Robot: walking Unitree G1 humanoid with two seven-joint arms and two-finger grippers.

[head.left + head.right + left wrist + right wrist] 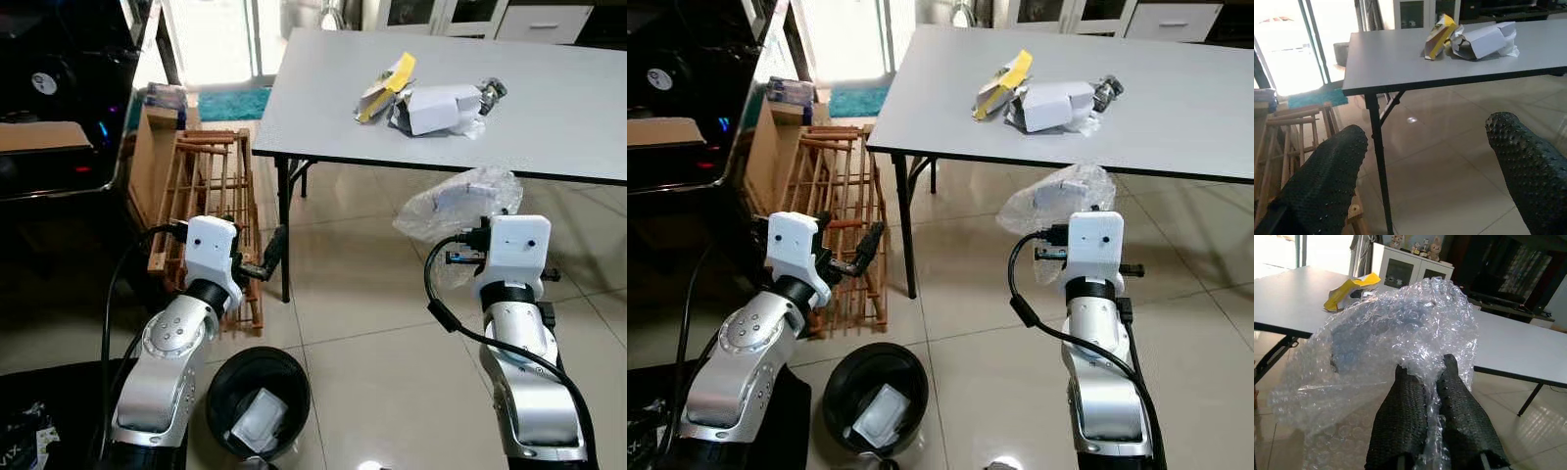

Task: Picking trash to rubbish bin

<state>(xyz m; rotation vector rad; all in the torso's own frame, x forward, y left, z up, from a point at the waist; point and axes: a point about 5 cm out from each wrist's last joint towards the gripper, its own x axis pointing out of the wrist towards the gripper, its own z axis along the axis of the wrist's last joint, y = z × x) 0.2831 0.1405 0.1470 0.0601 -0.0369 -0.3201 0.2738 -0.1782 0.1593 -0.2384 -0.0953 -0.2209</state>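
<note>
Nearest the robot, on the tiled floor between its two arms, stands one black rubbish bin (258,401) with a single pale, flat piece of trash (257,419) already lying in it. Above and to its left, the left gripper (273,254) hangs with its fingers (1327,181) spread wide and nothing between them, pointing toward the table leg. To the right, and well off to the side of the bin, the right gripper (1432,404) is clenched on one crumpled sheet of bubble wrap (458,204); the film bunches around the black fingers and billows out ahead of them.

Further out on the left sits one wooden rack (211,211) on the floor. Beyond it, the grey table (323,98) carries more litter: one yellow packet (387,86), one white carton (441,106), and beside the carton what looks like a small dark scrap, too small to tell.

Judging from this, the main risk is the drop. The bubble wrap is light and bulky, and the bin's mouth is narrow, so a release made short of it, or too high, would likely let the sheet drift or catch on the rim and land on the floor. The film wrapped around the fingers could also cling when they part.
</note>
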